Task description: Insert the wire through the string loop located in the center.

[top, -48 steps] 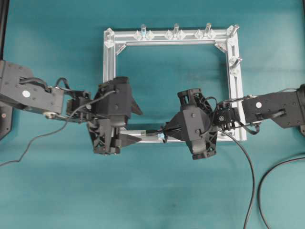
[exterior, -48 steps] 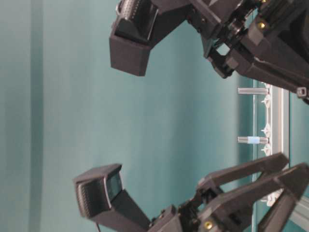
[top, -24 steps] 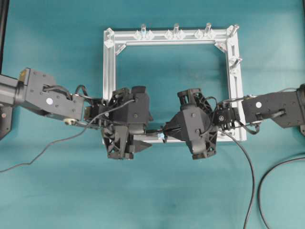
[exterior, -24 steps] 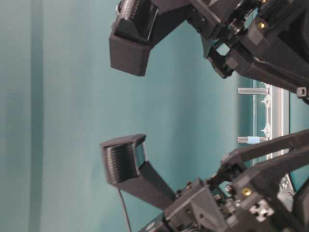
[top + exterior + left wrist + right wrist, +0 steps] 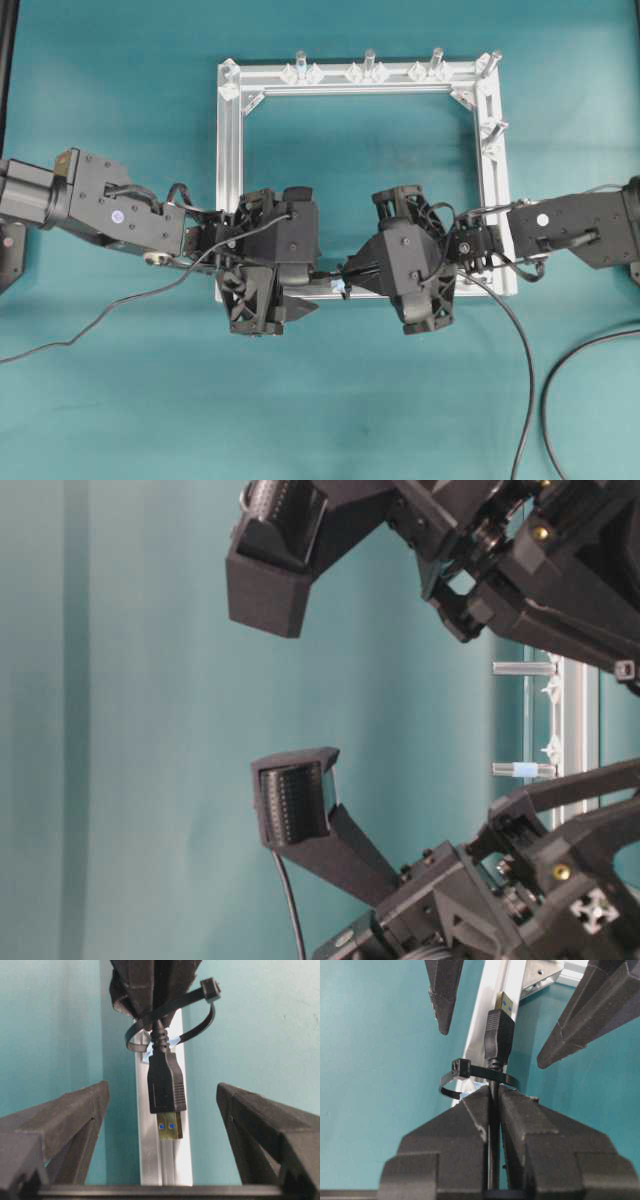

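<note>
The wire is a black cable ending in a black plug (image 5: 165, 1085) with a brownish-gold tip (image 5: 169, 1126). My right gripper (image 5: 494, 1102) is shut on the cable just behind the string loop (image 5: 470, 1077), a black ring with a light-blue piece, on the silver bar (image 5: 150, 1160). The plug (image 5: 499, 1035) has passed through the loop (image 5: 200, 1025) and points at my left gripper (image 5: 162, 1097). That gripper is open, with a finger (image 5: 75, 1115) on each side of the plug, not touching it. Overhead, the grippers (image 5: 300, 297) (image 5: 352, 278) meet at the loop (image 5: 340, 287).
The loop's bar is the near side of a square aluminium frame (image 5: 230, 150). Upright silver pegs (image 5: 369, 62) stand on its far bar and right bar (image 5: 492, 128). Black cables (image 5: 527, 380) (image 5: 570, 360) trail on the table at right, another (image 5: 100, 315) at left.
My left arm has moved right along the near bar, bringing its open fingers to either side of the plug. My right arm and the wire have not moved.
</note>
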You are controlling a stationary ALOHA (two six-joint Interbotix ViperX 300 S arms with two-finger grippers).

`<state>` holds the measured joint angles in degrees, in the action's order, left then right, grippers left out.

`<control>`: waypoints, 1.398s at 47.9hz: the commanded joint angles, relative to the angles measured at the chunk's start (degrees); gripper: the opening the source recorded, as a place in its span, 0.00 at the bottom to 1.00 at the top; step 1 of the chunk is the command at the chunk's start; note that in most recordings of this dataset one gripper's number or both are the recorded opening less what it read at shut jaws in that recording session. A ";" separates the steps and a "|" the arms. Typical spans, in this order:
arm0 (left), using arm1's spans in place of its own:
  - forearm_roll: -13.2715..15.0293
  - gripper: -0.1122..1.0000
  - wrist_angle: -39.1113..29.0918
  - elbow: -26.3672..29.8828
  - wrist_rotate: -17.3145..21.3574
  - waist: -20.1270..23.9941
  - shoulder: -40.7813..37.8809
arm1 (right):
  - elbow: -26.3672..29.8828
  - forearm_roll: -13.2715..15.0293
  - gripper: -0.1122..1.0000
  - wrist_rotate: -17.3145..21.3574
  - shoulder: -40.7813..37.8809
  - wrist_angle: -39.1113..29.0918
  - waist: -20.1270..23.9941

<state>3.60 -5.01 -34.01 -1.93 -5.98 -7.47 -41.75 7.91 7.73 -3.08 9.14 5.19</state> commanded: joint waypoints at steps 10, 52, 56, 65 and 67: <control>-0.18 0.85 1.05 1.23 -0.09 0.53 0.62 | 1.41 -0.09 0.16 -0.09 0.70 0.62 -0.09; -0.18 0.27 2.11 0.26 -0.26 0.18 0.79 | 1.67 -0.09 0.16 -0.09 0.70 0.70 -0.09; -0.18 0.27 2.11 0.26 -0.26 0.09 0.79 | 1.58 -0.09 0.16 0.00 0.70 0.70 -0.09; -0.18 0.27 2.02 0.26 -0.18 0.18 0.88 | 0.97 -0.09 0.16 -0.09 0.70 0.70 0.00; -0.18 0.27 2.02 0.26 -0.26 0.18 0.88 | 0.79 -0.09 0.16 -0.09 0.70 0.70 0.00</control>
<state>3.60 -3.25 -34.28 -1.93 -5.71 -7.56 -41.75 7.91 7.73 -3.08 9.14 5.10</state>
